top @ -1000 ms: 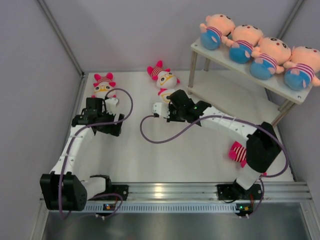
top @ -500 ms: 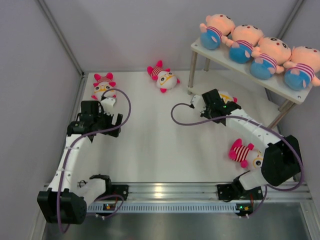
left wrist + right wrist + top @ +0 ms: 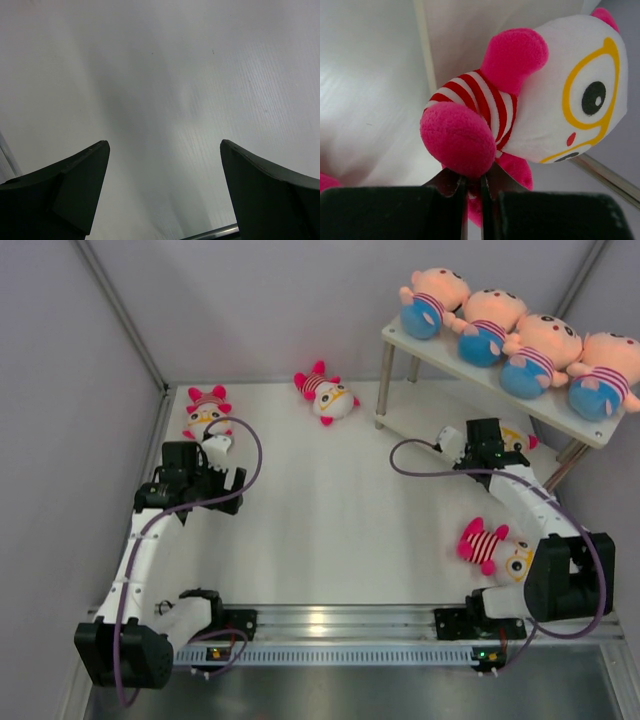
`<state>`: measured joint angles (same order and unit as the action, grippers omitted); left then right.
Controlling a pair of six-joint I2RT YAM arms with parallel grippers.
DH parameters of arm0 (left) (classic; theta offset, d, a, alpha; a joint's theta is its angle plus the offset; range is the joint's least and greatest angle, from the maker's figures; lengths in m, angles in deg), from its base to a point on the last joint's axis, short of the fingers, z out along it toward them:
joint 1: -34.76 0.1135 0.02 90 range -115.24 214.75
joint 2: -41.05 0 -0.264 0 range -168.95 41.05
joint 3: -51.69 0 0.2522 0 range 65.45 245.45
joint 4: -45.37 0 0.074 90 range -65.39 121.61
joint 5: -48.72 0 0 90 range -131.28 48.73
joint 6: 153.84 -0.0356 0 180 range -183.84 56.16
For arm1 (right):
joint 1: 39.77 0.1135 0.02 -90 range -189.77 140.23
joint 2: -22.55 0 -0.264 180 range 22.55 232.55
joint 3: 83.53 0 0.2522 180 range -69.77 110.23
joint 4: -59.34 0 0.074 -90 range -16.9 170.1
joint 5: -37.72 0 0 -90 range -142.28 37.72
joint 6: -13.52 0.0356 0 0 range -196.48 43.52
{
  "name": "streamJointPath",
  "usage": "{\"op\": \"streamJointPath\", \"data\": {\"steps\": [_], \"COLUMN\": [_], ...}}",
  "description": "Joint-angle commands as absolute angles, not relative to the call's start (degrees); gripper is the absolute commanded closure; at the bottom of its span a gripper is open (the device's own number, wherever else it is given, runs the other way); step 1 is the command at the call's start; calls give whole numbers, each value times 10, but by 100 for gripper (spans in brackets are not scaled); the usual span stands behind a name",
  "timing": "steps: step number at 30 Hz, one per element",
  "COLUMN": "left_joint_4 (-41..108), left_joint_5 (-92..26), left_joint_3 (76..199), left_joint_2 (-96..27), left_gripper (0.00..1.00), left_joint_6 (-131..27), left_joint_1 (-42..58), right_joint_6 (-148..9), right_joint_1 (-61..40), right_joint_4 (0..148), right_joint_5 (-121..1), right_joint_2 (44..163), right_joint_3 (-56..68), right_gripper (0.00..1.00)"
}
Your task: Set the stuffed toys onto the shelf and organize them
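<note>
Four peach dolls (image 3: 530, 350) lie in a row on the shelf's top board (image 3: 480, 375). My right gripper (image 3: 490, 440) is shut on a hot-pink doll (image 3: 530, 105) and holds it at the lower board (image 3: 420, 425), under the top one. In the right wrist view the jaws pinch the doll's pink limb. Other pink dolls lie on the table: one at back centre (image 3: 327, 394), one at back left (image 3: 207, 410), one at near right (image 3: 492, 546). My left gripper (image 3: 215, 452) is open and empty, just in front of the back-left doll.
Grey walls and slanted frame poles enclose the white table (image 3: 330, 520). The shelf's thin metal legs (image 3: 384, 388) stand at the back right. A metal rail (image 3: 340, 625) runs along the near edge. Purple cables loop from both arms.
My right gripper has carried the pink doll from the table's middle rightward to the shelf's lower board. My left arm has stayed almost still in front of the back-left doll.
</note>
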<state>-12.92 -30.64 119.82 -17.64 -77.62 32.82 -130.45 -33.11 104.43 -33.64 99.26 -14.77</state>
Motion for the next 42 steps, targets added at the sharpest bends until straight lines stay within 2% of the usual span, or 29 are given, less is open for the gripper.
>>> {"op": "streamJointPath", "data": {"steps": [1,5,10,16,18,21,37,41,42], "left_joint_4": [-110,-110,-109,-110,-110,-110,-111,-110,-110], "left_joint_5": [-298,-305,-305,-309,-310,-310,-309,-313,-312], "left_joint_3": [1199,1199,1198,1199,1199,1196,1196,1195,1195], "left_joint_2": [-173,-182,-185,-186,-186,-184,-180,-180,-179], "left_gripper": [2,2,2,2,2,2,2,2,2], "left_joint_6": [-771,-772,-774,-774,-773,-773,-775,-776,-776], "left_joint_1": [324,312,310,310,310,310,309,309,309], "right_joint_6": [-1347,-1338,-1333,-1336,-1339,-1339,-1353,-1355,-1357], "right_joint_1": [-371,-394,-431,-436,-436,-435,-446,-446,-445], "right_joint_4": [990,993,985,1011,1011,1016,1035,1025,1023], "right_joint_5": [-301,-294,-336,-357,-362,-368,-279,-289,-286], "right_joint_2": [1035,1064,1032,1013,1013,1012,1020,1014,1013], "right_joint_3": [-134,-112,-119,-113,-119,-119,-117,-128,-130], "right_gripper": [100,100,99,94,85,78,79,71,63]}}
